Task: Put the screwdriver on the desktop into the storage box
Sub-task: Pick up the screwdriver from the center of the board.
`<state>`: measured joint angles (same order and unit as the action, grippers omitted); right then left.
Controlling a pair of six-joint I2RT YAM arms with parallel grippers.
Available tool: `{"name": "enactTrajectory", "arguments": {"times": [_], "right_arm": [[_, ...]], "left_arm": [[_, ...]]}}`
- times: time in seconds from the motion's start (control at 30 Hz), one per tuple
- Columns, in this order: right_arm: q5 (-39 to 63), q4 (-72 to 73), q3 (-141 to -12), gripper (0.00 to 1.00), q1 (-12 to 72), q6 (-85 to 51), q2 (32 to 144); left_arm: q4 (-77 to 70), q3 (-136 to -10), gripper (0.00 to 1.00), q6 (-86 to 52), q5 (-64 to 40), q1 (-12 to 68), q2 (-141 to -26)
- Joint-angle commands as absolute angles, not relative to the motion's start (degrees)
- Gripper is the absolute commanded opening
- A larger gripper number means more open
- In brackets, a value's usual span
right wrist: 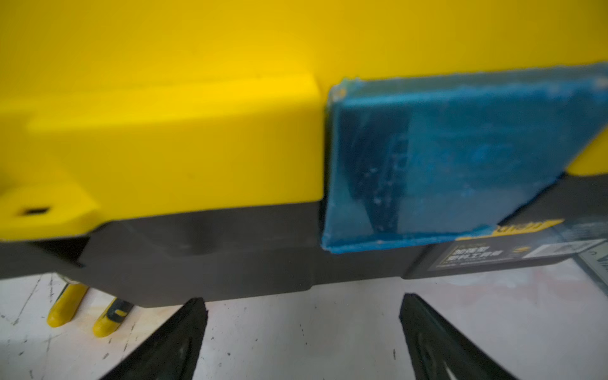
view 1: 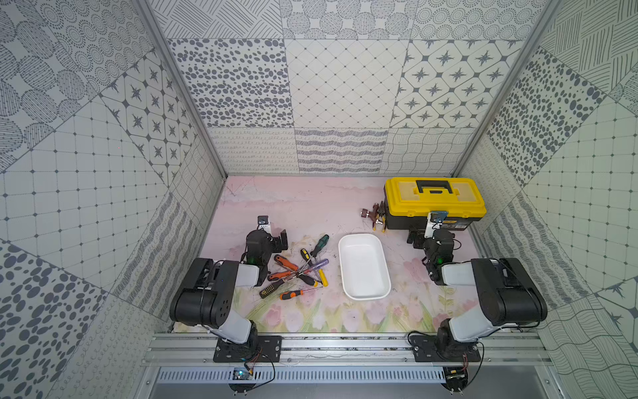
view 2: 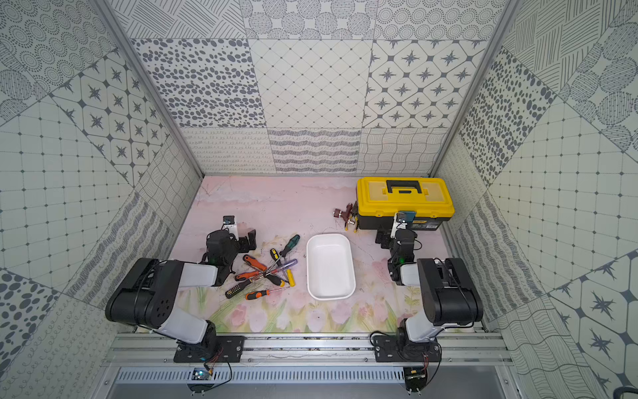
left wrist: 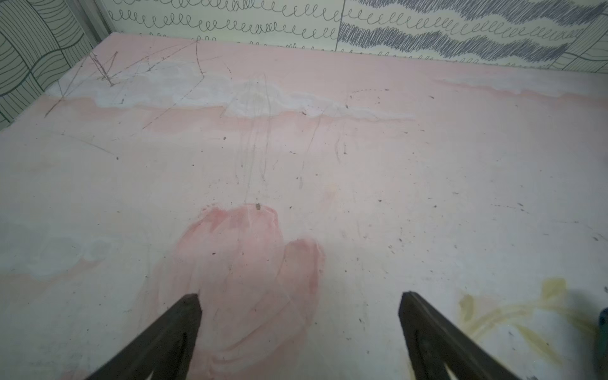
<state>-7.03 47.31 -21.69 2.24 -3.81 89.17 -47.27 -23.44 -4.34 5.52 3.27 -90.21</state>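
Near rail (view 1: pixel 345 347) carries both arm bases. Screwdrivers (view 1: pixel 298 269): several in a crossed heap on the worktop (view 1: pixel 297 207), left of centre, just left of the storage box (view 1: pixel 364 269) and all outside it. Storage box white, long side running near to far. Left arm (view 1: pixel 207 293) reaches past the heap's left side. Left fingers (left wrist: pixel 177 329) spread wide above bare worktop, holding nothing. Right arm (view 1: pixel 500 293) points far. Right fingers (right wrist: pixel 179 339) spread wide, holding nothing, tips close to the front of the yellow-lidded toolbox (view 1: pixel 433 197) at far right. Reddish tool (view 1: pixel 374 216) lies at the toolbox's left end.
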Motion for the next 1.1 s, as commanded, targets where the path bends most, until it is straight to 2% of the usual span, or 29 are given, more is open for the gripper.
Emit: {"name": "enactTrajectory", "arguments": {"times": [0.0, 0.53, 0.57, 0.6, 0.67, 0.73, 0.8, 0.87, 0.9, 0.97, 1.0, 1.07], "right_arm": [[-7.12, 49.19, -22.61, 0.97, 2.46, -3.24, 88.75], [-7.16, 49.21, -22.62, 0.97, 2.47, -3.25, 88.77], [-9.57, 49.74, -22.90, 0.97, 2.54, -4.04, 88.53], [-13.90, 45.93, -24.35, 0.97, 3.22, -4.57, 86.06], [-21.57, 26.10, -30.52, 0.97, 4.38, -6.49, 78.04], [-24.66, 9.58, -38.49, 0.97, 4.40, -13.42, 70.82], [-20.74, -3.78, -43.24, 0.97, 4.40, -16.57, 65.26], [-21.67, -3.96, -38.57, 0.97, 4.27, -24.77, 61.99], [-24.84, -5.03, -35.89, 0.97, 2.69, -34.37, 60.67], [-8.26, -8.64, -34.72, 0.94, -5.15, -39.03, 60.29], [-3.93, -12.75, -36.38, 0.88, -6.46, -39.74, 61.43], [-3.25, -20.99, -40.11, 0.86, -4.11, -38.72, 62.82]], "left_arm": [[-48.00, -23.60, 0.99, -3.43, 4.57, 2.99, -90.09], [-48.69, -23.33, 0.99, -3.22, 6.25, 3.63, -90.11], [-48.32, -23.46, 0.99, -3.27, 6.00, 3.48, -90.07], [-47.75, -23.64, 0.99, -3.34, 5.81, 3.53, -90.02], [-46.21, -24.52, 0.99, -3.91, 7.53, 3.49, -89.16], [-29.11, -32.73, 0.99, -6.10, 14.45, 4.19, -85.14], [-13.97, -42.87, 0.99, -7.49, 22.23, 4.35, -83.03], [-1.93, -49.15, 0.99, -16.34, 32.52, 4.71, -80.46], [5.28, -51.89, 0.97, -22.47, 33.91, 4.75, -78.66], [13.73, -54.48, 0.92, -30.21, 32.28, 5.99, -75.47], [15.87, -54.73, 0.89, -32.79, 30.61, 7.42, -73.73], [19.35, -54.87, 0.84, -37.29, 27.80, 10.82, -70.82]]}}
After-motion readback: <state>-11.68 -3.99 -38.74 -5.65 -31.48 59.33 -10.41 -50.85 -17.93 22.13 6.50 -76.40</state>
